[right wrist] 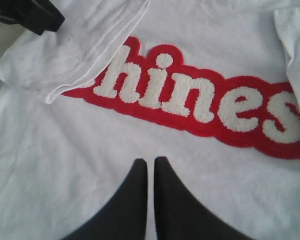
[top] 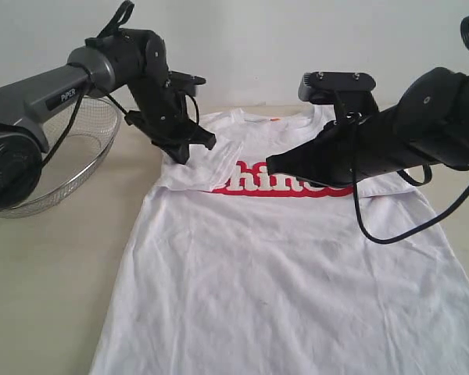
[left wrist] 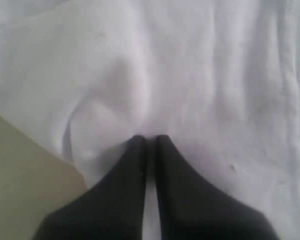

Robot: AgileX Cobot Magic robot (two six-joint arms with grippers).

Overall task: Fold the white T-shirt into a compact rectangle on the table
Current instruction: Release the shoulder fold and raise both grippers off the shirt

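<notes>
The white T-shirt (top: 258, 273) lies face up on the table (top: 55, 273), both sleeves folded inward over the chest. Its red band with white lettering (right wrist: 190, 100) is partly covered by the folded left sleeve (right wrist: 75, 50). A small orange neck tag (top: 274, 119) shows at the collar. My left gripper (top: 181, 156) is down on the folded left sleeve near the shirt's edge. Its tips (left wrist: 149, 137) are shut on a raised pucker of white cloth. My right gripper (top: 270, 165) hovers shut well above the chest, below the lettering (right wrist: 150, 160), with nothing held.
A round wire-mesh basket (top: 78, 148) stands at the far left under the left arm. Bare beige table (left wrist: 20, 175) shows beside the shirt's left edge. The left gripper's body (right wrist: 32, 12) shows in the right wrist view.
</notes>
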